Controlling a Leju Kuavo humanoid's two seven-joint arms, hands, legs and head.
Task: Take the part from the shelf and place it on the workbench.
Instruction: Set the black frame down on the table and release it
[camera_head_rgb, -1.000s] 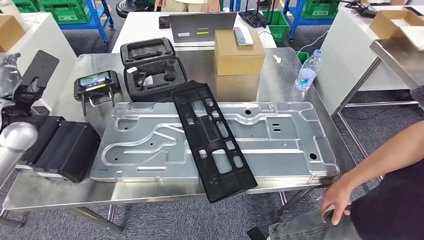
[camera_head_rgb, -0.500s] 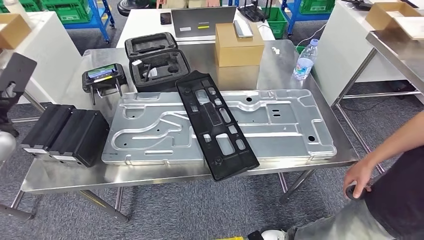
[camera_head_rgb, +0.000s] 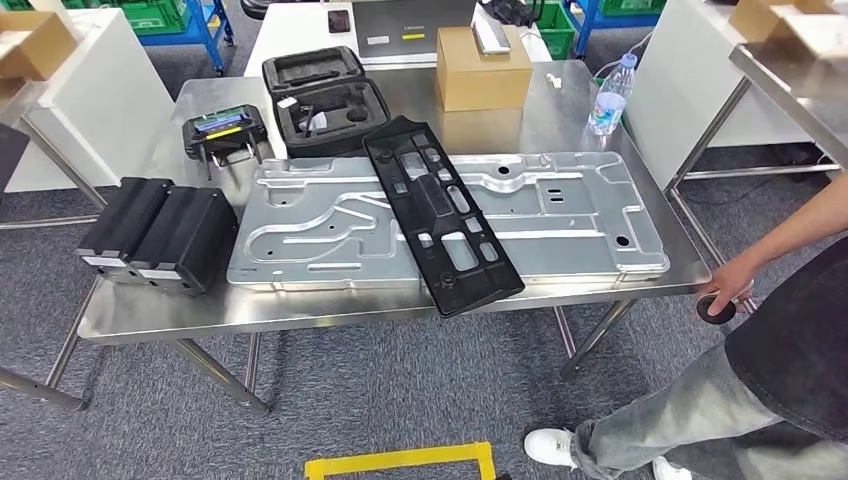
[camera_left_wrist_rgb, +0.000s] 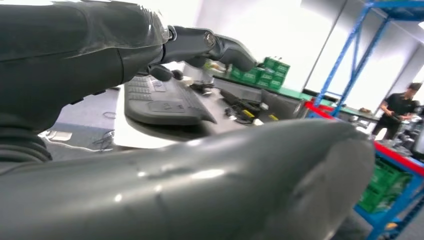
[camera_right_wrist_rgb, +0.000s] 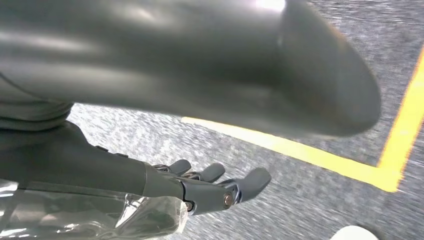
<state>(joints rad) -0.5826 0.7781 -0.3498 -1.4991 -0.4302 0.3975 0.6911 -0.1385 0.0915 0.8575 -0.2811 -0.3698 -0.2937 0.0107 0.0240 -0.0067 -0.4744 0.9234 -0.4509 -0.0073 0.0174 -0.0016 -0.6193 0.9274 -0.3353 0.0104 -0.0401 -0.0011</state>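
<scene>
Long black perforated part (camera_head_rgb: 440, 214) lying diagonally across the grey metal plate (camera_head_rgb: 560, 215) on the steel desk (camera_head_rgb: 150, 315), clear of both hands; left hand (camera_left_wrist_rgb: 210, 45) fingers extended, right hand (camera_right_wrist_rgb: 215, 187) fingers loosely apart, empty.

Bright, glary steel; blurred wrist views

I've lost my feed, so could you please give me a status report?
Left hand, right hand open, empty. Black panel lies across metal plate on workbench. Person stands at right corner.

No legible text or labels
</scene>
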